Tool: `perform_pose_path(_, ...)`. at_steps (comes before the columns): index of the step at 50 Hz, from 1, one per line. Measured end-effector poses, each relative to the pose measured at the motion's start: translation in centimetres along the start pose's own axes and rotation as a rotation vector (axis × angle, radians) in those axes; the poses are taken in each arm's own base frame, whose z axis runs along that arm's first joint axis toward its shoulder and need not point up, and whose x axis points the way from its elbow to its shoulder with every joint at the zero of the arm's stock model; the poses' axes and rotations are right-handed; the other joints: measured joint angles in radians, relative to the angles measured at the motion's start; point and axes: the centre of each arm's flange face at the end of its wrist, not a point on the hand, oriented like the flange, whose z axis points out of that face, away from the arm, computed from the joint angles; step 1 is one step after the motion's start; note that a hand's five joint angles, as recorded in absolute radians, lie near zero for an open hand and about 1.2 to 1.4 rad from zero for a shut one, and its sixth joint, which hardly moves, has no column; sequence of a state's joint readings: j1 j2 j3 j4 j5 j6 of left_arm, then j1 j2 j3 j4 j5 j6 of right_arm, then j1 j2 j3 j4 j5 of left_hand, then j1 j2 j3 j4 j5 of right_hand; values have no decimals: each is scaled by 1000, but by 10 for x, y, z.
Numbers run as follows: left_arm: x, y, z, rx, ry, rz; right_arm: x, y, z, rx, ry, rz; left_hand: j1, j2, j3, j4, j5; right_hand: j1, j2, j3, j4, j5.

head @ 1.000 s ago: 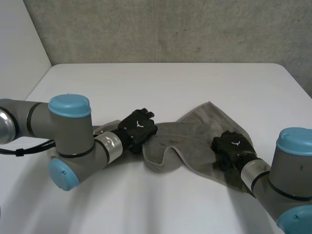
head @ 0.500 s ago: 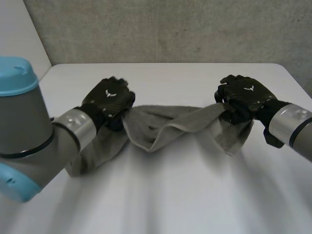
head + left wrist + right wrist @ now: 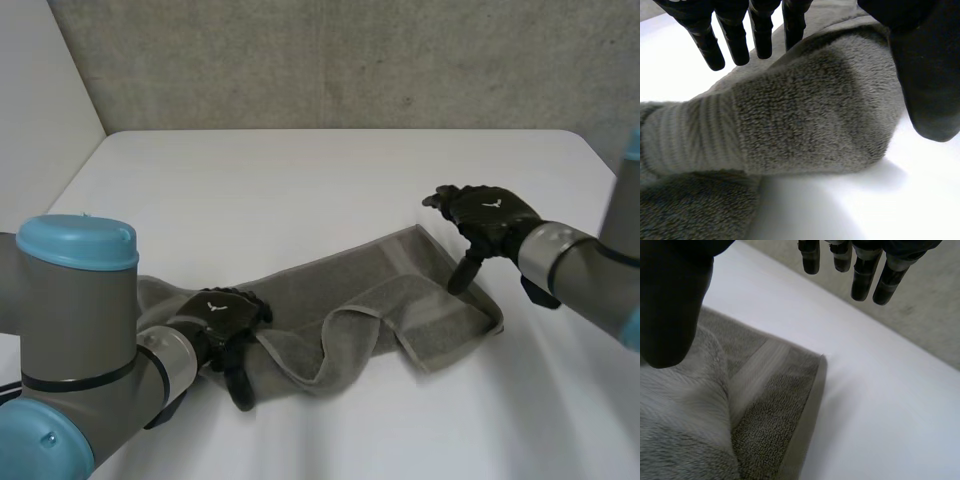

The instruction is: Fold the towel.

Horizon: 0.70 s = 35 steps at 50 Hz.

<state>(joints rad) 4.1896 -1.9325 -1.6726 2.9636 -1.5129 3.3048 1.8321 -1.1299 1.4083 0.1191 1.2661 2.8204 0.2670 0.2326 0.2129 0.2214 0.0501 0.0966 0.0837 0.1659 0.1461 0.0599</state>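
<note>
Bright, even light falls from overhead. The white counter (image 3: 330, 170) glows almost washed out in the left wrist view, where the towel (image 3: 805, 115) throws a soft grey shadow beneath its fold, under the left hand (image 3: 925, 75). The concrete wall (image 3: 350, 60) shows no glare.

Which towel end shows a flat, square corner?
The towel end by the right robot hand; the end under the left robot hand is bunched.

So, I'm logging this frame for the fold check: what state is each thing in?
towel: lying long on the table, rumpled, with a raised fold in the middle.
left hand: open, fingers straight, over one end of the towel.
right hand: open, holding nothing, above the other end's corner.
</note>
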Motion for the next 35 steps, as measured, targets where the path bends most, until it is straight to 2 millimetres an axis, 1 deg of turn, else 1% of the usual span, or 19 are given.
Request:
perform_pose_path(1,-1,0,0,4,-8,-1,-2,0,-10,19,15,11,0,0,0,0,0,0,0,0,0,0)
perform_pose_path(4,-4,0,-1,10,-23,-3,-7,1,-28,54,34,32,0,0,0,0,0,0,0,0,0,0)
perform_pose_path(5,-5,1,-1,11,-29,-5,-10,3,-37,70,40,42,0,0,0,0,0,0,0,0,0,0)
perform_pose_path(6,-6,1,-1,11,-31,-5,-11,4,-40,76,41,46,0,0,0,0,0,0,0,0,0,0)
perform_pose_path(7,-7,1,-1,12,-38,-6,-16,7,-48,90,44,57,0,0,0,0,0,0,0,0,0,0)
perform_pose_path(10,-10,2,-1,15,-49,-8,-26,17,-63,105,39,78,0,-1,0,0,0,0,0,0,0,0)
perform_pose_path(14,-16,1,-1,30,-69,-13,-40,30,-72,105,15,90,0,-1,0,0,0,0,0,0,0,0)
perform_pose_path(17,-21,0,0,43,-83,-17,-52,39,-74,110,-8,87,0,-1,0,0,0,1,0,0,0,0)
perform_pose_path(20,-24,-2,1,53,-93,-21,-59,44,-73,126,-14,85,0,-2,0,0,0,3,3,0,0,0)
perform_pose_path(26,-31,-7,3,73,-110,-27,-75,59,-60,146,22,90,0,-3,0,0,0,3,3,0,0,0)
perform_pose_path(35,-33,-15,6,90,-114,-24,-97,81,-42,96,40,66,0,-3,0,0,0,3,3,0,0,0)
